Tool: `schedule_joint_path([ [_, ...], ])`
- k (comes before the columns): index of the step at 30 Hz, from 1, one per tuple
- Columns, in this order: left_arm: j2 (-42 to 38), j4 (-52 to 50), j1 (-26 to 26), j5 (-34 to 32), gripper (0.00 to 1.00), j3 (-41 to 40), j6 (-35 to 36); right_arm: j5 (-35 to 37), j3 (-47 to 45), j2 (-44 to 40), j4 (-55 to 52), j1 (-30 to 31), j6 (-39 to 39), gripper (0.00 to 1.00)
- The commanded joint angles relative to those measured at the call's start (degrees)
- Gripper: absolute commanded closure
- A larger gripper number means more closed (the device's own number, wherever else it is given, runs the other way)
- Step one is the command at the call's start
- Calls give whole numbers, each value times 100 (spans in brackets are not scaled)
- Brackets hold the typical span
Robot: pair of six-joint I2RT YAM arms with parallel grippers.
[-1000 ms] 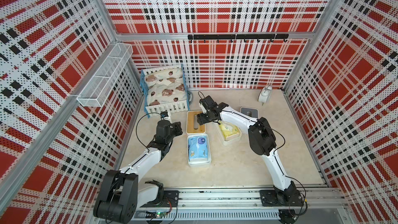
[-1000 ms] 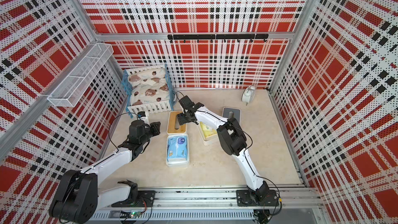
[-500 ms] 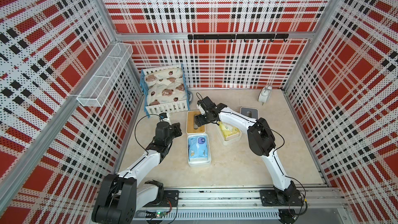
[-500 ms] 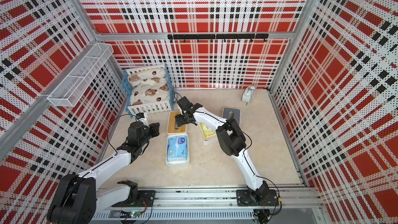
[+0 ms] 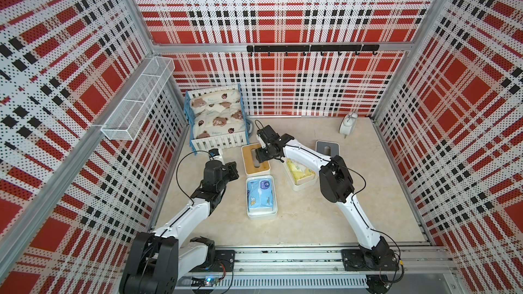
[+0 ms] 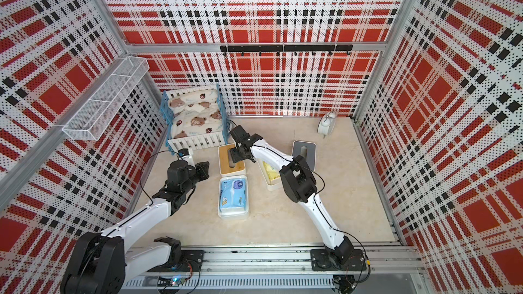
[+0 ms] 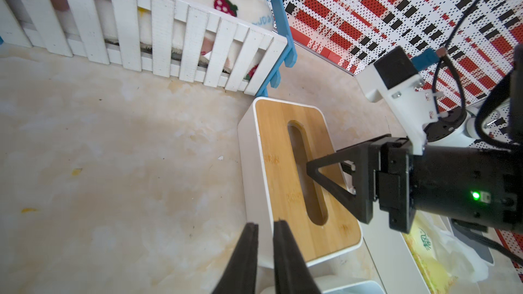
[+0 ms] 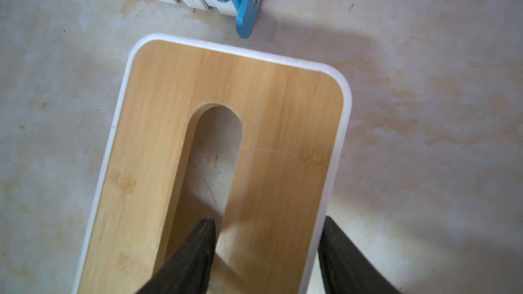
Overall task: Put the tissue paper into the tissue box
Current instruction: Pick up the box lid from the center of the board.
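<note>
since a second ago the right tool (image 8: pixel 268 220) has narrowed, still open astride the tissue box (image 7: pixel 249 148) lid (image 8: pixel 158 125), one finger in its slot, so close gently and lift straight; tissue paper (image 5: pixel 299 171) lies in the tray (image 5: pixel 307 185) beside, left tool (image 7: pixel 264 224) almost closed, empty.

Both arms, left (image 5: pixel 195 213) and right (image 5: pixel 356 216), have glossy white link shells and bulky black joint housings. Thin black cables (image 7: pixel 478 120) loop loosely beside them. The fingers (image 7: pixel 365 188) are matte black open triangles tapering to points. A white bracket (image 7: pixel 396 94) with small screws carries a black camera block (image 7: pixel 394 65) with a blue plug. A green light (image 7: pixel 476 195) glows on the black wrist. Black bases bolt to an aluminium rail (image 5: pixel 283 258).
</note>
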Motion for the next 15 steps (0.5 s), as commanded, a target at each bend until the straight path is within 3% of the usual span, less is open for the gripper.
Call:
schedule_joint_path([
  [1,-316,-283,-25,38,82,-225,-108,247,159,216,-321,-34,-128,39],
  [5,-466,-222,-292,40,82,-480,-336,502,68,223,-410,-27,-199,37],
  [11,-411,-152,-657,-77,82,-517,-469,686,-28,125,-308,-41,-254,59],
  [15,-449,-149,-768,-154,82,-508,-519,660,48,52,-162,-86,-314,63],
])
